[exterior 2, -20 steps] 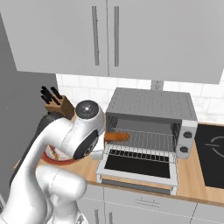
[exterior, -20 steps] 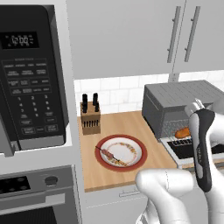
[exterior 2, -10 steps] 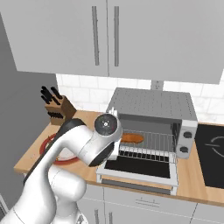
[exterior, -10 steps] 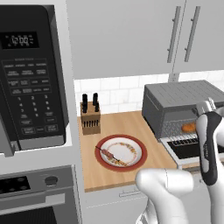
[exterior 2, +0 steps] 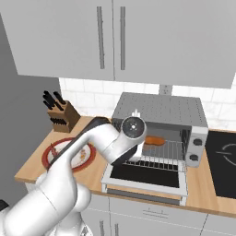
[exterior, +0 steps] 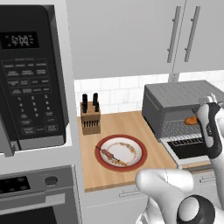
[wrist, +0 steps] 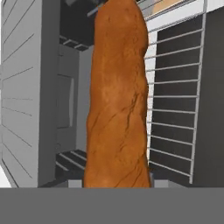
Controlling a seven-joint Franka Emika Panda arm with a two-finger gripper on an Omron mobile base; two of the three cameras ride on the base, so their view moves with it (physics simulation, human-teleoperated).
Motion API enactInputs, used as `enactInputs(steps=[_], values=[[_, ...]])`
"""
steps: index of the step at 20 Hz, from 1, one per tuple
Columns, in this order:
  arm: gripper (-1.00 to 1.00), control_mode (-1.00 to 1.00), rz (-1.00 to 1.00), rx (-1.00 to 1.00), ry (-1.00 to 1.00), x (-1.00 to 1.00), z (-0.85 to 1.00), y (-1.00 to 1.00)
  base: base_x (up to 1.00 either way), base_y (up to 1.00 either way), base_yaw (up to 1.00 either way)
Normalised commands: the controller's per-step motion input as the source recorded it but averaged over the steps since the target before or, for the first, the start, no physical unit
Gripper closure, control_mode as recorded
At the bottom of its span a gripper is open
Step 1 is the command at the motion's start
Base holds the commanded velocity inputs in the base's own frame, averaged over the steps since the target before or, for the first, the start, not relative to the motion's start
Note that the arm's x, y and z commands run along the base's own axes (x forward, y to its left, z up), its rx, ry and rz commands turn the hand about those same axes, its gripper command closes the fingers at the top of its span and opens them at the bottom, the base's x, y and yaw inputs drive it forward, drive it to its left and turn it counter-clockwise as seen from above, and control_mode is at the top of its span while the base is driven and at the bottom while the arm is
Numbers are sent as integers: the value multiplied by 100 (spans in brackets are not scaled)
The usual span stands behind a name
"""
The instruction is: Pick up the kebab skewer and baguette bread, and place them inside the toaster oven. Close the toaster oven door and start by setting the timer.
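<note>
Roughly a third done. Baguette bread [wrist: 117, 96], crusty orange-brown with a cracked skin, sits just inside the toaster oven [exterior 2: 159, 110] over its wire rack [exterior 2: 161, 154], apparently pinched in the gripper, whose fingers are hidden. Kebab skewer [exterior: 109, 154] lies on the red-rimmed plate [exterior: 141, 154], at 9 o'clock from the oven. Toaster oven door [exterior 2: 145, 176] hangs open; timer unset.

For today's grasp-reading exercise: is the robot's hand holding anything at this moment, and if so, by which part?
The baguette bread, carried inside the toaster oven above its wire rack. The hold looks to be near one end, but the fingertips are hidden, so the exact spot cannot be told.
</note>
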Motion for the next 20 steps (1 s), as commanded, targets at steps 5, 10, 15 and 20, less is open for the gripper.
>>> enactInputs(steps=[5,10,15,20], values=[[100,-100,2,1,1,50,0,-37,0,0,0],[100,-100,6,0,2,44,-18,-37,0,0,0],[100,-100,5,0,4,23,-38,-28,0,0,0],[100,-100,0,0,5,16,-25,-5,0,0,0]])
